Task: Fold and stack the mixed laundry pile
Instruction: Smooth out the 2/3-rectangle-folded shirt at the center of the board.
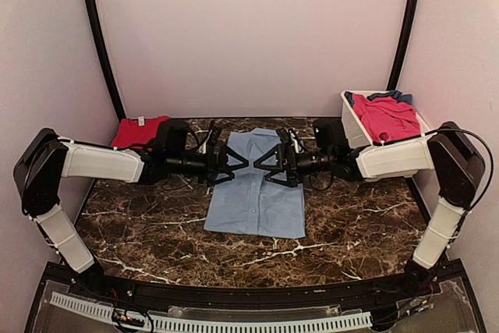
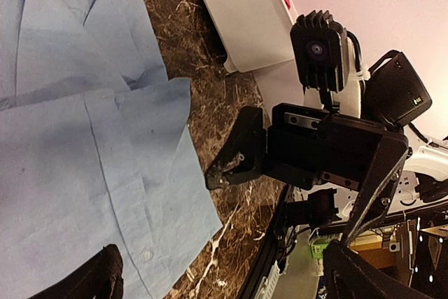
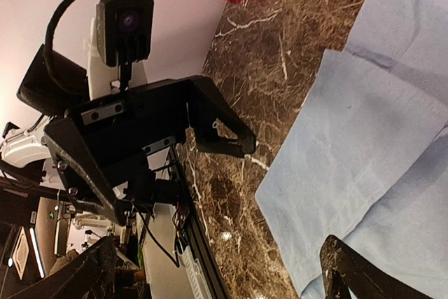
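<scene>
A light-blue collared shirt (image 1: 253, 196) lies spread flat in the middle of the dark marble table (image 1: 359, 220). My left gripper (image 1: 238, 163) and right gripper (image 1: 265, 163) hover well above its upper half, tips facing each other and a little apart. Both stand open and hold nothing. The left wrist view has the shirt (image 2: 77, 145) on the left, below my own left gripper (image 2: 224, 278), and the right arm's fingertip (image 2: 227, 169) opposite. In the right wrist view the shirt (image 3: 381, 138) lies under my right gripper (image 3: 217, 278). A red piece (image 1: 139, 132) rests at the back left.
A white tub (image 1: 355, 124) stands upright at the back right, holding a pink-red garment (image 1: 386, 116) and a darker blue piece (image 1: 401, 97). Pale walls close in the back and sides. The table's near edge carries a black rail (image 1: 234, 294).
</scene>
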Robot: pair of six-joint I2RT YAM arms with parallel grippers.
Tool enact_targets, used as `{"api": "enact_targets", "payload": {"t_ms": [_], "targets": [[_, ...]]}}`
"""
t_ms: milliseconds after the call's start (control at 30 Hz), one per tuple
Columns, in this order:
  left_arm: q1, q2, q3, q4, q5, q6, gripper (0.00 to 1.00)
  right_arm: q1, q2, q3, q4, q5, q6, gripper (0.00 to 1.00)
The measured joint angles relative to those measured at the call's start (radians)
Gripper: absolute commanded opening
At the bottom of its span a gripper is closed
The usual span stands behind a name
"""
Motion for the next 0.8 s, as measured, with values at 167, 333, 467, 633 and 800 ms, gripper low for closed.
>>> {"api": "enact_targets", "payload": {"t_ms": [167, 333, 467, 633, 800], "targets": [[0.005, 0.119, 0.084, 0.056, 0.020, -0.005, 0.99, -0.049, 0.100, 0.081, -0.006, -0.005, -0.013, 0.98], [0.014, 0.269, 0.122, 0.117, 0.032, -0.023, 0.99, -0.095, 0.265, 0.095, 0.037, -0.043, -0.002, 0.97], [0.034, 0.364, 0.118, 0.159, 0.034, -0.044, 0.99, -0.149, 0.337, 0.095, 0.063, -0.083, -0.011, 0.96], [0.066, 0.377, 0.046, 0.260, 0.040, -0.063, 0.99, -0.165, 0.351, 0.087, 0.108, -0.096, -0.038, 0.94], [0.078, 0.340, -0.025, 0.311, 0.035, -0.063, 0.99, -0.155, 0.341, 0.013, 0.225, -0.106, -0.036, 0.93]]}}
